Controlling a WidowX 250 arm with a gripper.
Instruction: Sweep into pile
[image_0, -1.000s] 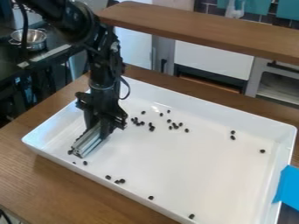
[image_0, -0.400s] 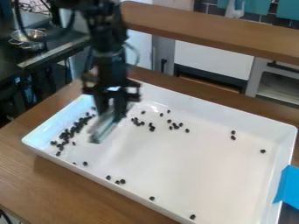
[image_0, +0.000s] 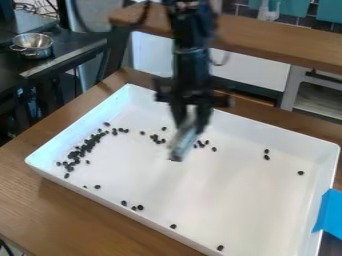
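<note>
While my black gripper (image_0: 190, 125) is hanging over the far middle of the white tray (image_0: 220, 195), my fingers are pinching a sweeping tool (image_0: 183, 144) between them. Its long axis is slanting steeply, and its lower end is pointing down, a little towards the view's left. The tool is looking narrow, pale and silvery, with a dark spot at its lower tip; blur is hiding whether that spot is a bead.

Dark, small, rounded beads (image_0: 81, 150) are crowding into a ragged band along the tray's left side, its long axis running from the far end down to the near-left corner. A loose group (image_0: 157, 138) is lying just beside the tool, on the side facing that band, and a few more (image_0: 202, 144) are lying just past its other side. Farther right, 2 beads (image_0: 266, 154) are sitting close together and 1 (image_0: 300, 173) is sitting apart, while others are scattering along the near wall, 3 of them (image_0: 133, 206) clustering.

The tray is resting on a wooden table (image_0: 100, 215), its raised walls enclosing the beads. Something blue (image_0: 327, 212) is covering part of its right rim. Beyond, a wooden ledge (image_0: 247, 32) is running across, and a metal pot (image_0: 32, 44) is standing on the dark counter (image_0: 63, 51) at upper left.
</note>
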